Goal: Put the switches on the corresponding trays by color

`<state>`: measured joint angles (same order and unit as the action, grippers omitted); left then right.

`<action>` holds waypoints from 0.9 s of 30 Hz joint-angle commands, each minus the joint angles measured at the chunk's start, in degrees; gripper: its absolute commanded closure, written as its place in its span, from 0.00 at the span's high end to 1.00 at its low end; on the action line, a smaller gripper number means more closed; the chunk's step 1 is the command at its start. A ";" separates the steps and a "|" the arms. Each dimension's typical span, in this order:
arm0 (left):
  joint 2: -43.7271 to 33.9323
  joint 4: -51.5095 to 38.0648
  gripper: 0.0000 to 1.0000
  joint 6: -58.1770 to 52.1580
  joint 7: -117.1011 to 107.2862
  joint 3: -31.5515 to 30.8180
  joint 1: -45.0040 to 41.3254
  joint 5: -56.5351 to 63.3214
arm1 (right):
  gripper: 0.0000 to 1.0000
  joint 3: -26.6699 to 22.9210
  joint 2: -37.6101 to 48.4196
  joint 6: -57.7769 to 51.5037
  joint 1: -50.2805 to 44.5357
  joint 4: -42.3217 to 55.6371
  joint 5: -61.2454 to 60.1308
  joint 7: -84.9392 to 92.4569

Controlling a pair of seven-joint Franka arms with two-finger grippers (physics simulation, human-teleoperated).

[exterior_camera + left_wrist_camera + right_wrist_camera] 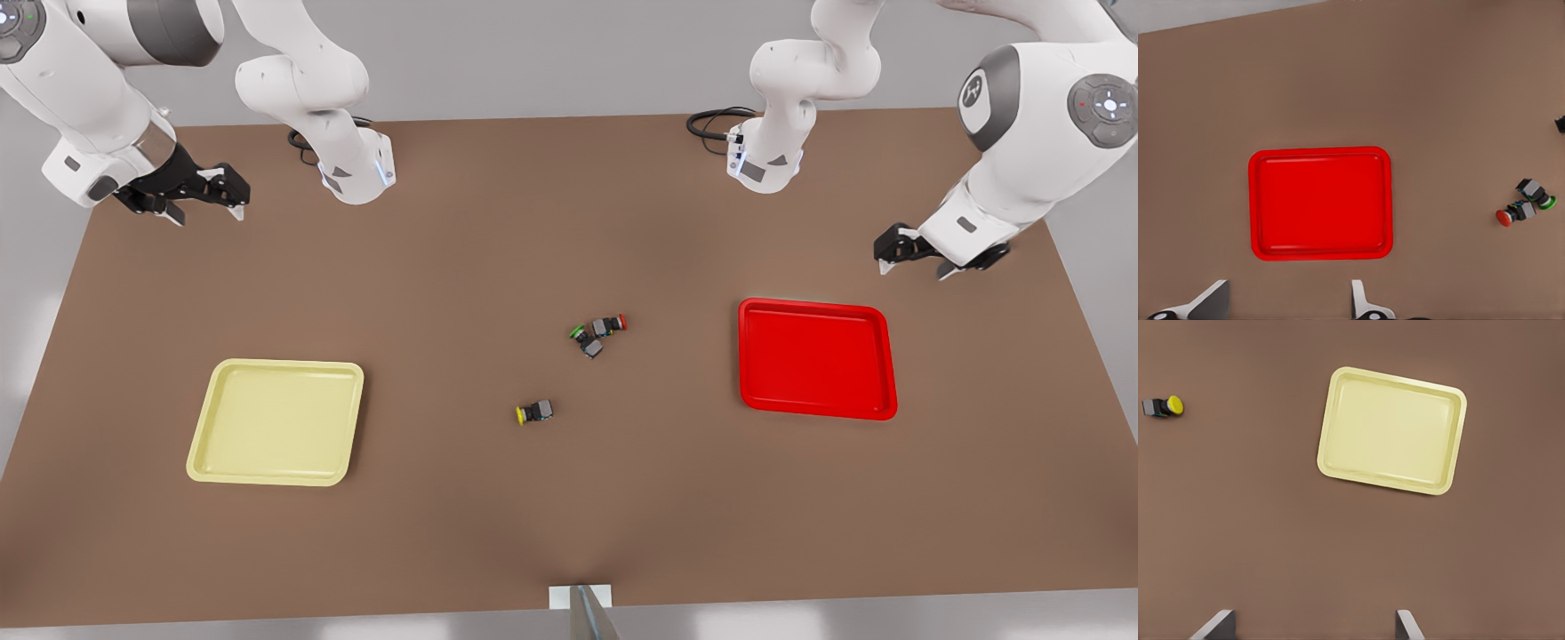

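A brown table (462,267) carries two trays and three small switches. The pale yellow tray (276,422) lies toward the front view's left; the bright red tray (815,358) lies toward the front view's right. Both trays hold nothing.

All three switches lie on their sides on the bare table between the trays. The yellow-capped switch (534,412) lies alone near the middle, well apart from either tray. Farther back, the green-capped switch (586,340) and the red-capped switch (610,324) lie close together, apparently touching, though the contact is hard to confirm.

The left gripper (916,256) hangs above the table behind the red tray, at the front view's right. Its fingertips (1361,297) stand wide apart with nothing between them, and its wrist view looks down on the red tray (1320,203) with the red and green switches off to one side.

The right gripper (200,200) hangs over the table's far corner at the front view's left, behind the yellow tray. Its fingers (1406,623) are likewise spread and empty.

No brand or lettering can be read on trays or switches; a round emblem on one arm's joint (971,89) is too small to make out.
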<state>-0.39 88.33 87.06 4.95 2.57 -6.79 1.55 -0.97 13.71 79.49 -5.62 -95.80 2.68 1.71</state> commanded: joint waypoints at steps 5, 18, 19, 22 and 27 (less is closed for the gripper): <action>0.91 0.26 1.00 -0.58 -0.29 -0.55 1.16 -0.05 | 1.00 0.17 -2.72 1.54 -0.44 1.58 -2.41 0.40; 16.99 0.35 1.00 7.85 26.25 -27.88 0.46 -0.05 | 1.00 23.82 -48.84 23.96 -6.58 32.06 5.32 56.03; 17.61 0.35 1.00 8.74 15.58 -27.88 -0.85 -0.23 | 1.00 23.82 -54.04 24.39 -10.44 37.34 8.74 58.67; 19.90 0.35 1.00 9.09 -23.82 -27.97 -6.75 -0.23 | 1.00 23.91 -58.97 32.12 -15.03 38.58 9.63 57.88; 23.06 0.88 1.00 16.74 -89.39 -27.79 -12.98 -0.84 | 1.00 24.26 -63.81 38.28 -17.58 38.67 9.45 56.04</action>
<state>23.57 89.26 105.73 -93.41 -25.22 -20.39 0.89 23.29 -50.22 117.84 -23.20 -57.18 12.13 57.21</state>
